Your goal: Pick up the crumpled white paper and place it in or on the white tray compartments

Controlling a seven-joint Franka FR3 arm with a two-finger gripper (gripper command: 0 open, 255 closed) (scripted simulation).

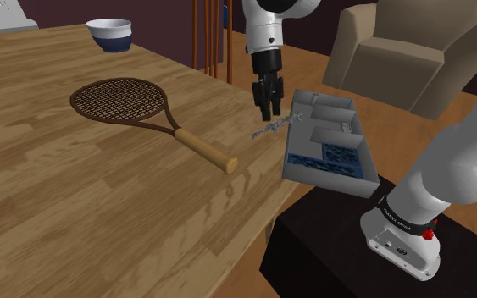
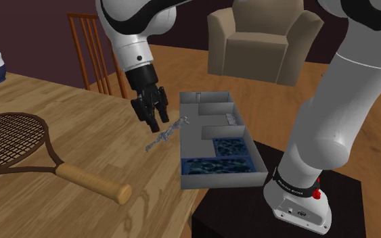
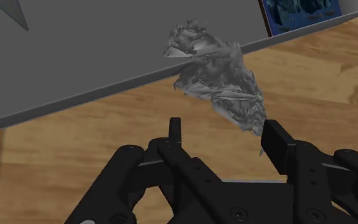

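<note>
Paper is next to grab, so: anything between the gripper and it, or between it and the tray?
Nothing visible. The open gripper hangs close above the paper, which lies across the outer wall of the tray; only that wall must be cleared.

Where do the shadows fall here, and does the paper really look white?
Shoulder view: the racket throws a soft shadow on the wooden table. Second exterior view: a dim shadow lies by its handle end. Wrist view: the crumpled paper renders grey, without glare.
</note>
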